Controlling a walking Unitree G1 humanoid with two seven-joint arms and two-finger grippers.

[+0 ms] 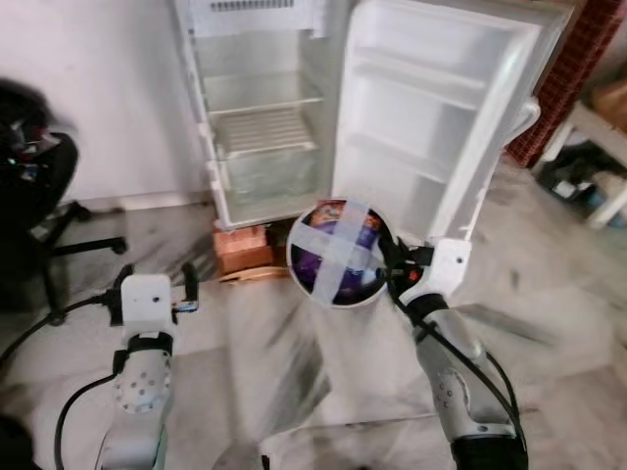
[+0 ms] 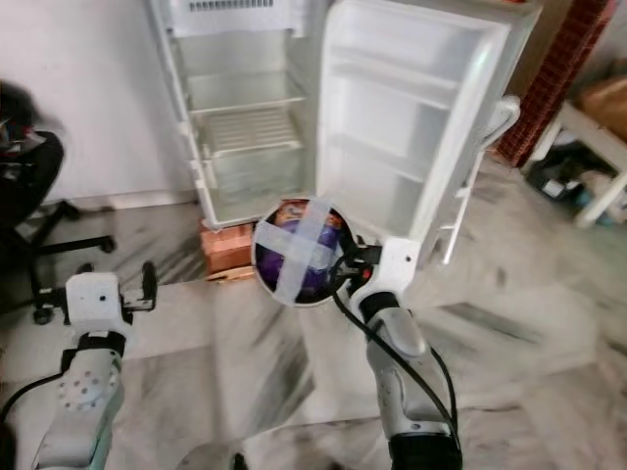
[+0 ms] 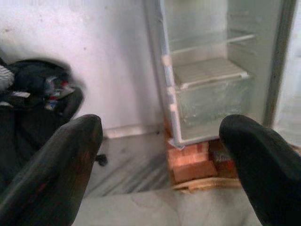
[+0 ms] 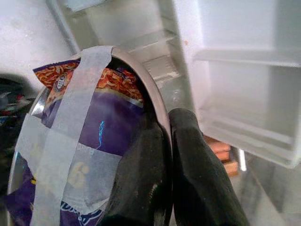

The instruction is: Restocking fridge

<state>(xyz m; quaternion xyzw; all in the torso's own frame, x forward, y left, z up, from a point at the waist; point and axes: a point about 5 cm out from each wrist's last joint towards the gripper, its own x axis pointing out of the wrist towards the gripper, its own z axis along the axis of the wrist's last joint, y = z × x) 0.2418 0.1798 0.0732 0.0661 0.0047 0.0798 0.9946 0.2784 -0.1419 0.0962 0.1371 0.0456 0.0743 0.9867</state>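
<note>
Before the open fridge [image 1: 284, 108], right hand [image 4: 167, 141] grips taped bowl [image 1: 338, 253].

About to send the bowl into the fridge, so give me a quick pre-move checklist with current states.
1. Right gripper pinching the bowl rim: ok.
2. Tape across the bowl holding the packet in: ok.
3. Fridge door open: ok.
4. Wire shelf free: ok.
5. Left gripper open and empty, off to the side: ok.
6. Bowl level: not ok, it is tipped up on edge.
</note>
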